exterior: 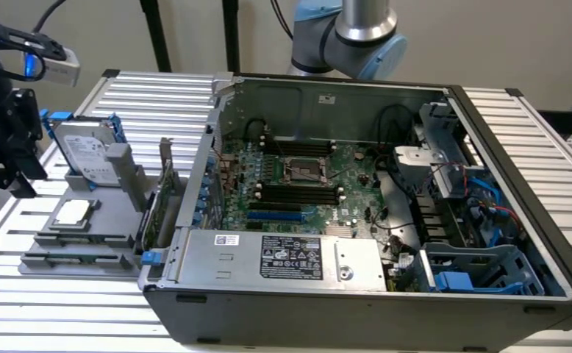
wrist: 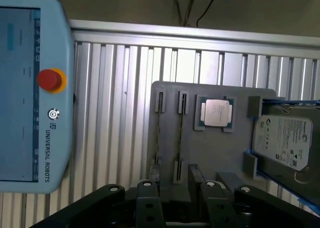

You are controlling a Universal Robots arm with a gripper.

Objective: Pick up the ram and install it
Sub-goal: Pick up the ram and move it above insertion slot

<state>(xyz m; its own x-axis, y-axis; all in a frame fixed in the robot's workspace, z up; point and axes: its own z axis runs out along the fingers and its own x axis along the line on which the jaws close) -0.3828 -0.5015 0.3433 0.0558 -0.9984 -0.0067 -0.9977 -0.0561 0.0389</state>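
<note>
On the grey fixture tray [wrist: 225, 158], at about nine o'clock from the open computer case [exterior: 365, 320] in the exterior view, the ram [wrist: 179, 138] stands on edge in a slotted holder, not yet lifted. A second thin stick [wrist: 159, 138] seems to sit in the holder just beside it. The pincer [wrist: 177, 187] hangs over the tray with its fingers [wrist: 145, 188] spread apart and nothing between them. From the wrist, the ram's near end lines up with the gap between those fingers but is apart from them. In the exterior view the ram lies toward five o'clock of the dark pincer body. The likely trouble, I judge, is the neighbour: the two sticks are close, so a pincer slightly off line could land a finger on the wrong stick or straddle both. A thin board pinched off-centre could also tilt or bind in the holder's end posts. The silver processor [exterior: 73, 213], at twelve o'clock of the ram, and the hard drive [exterior: 83, 151] beyond it look safely apart.
</note>
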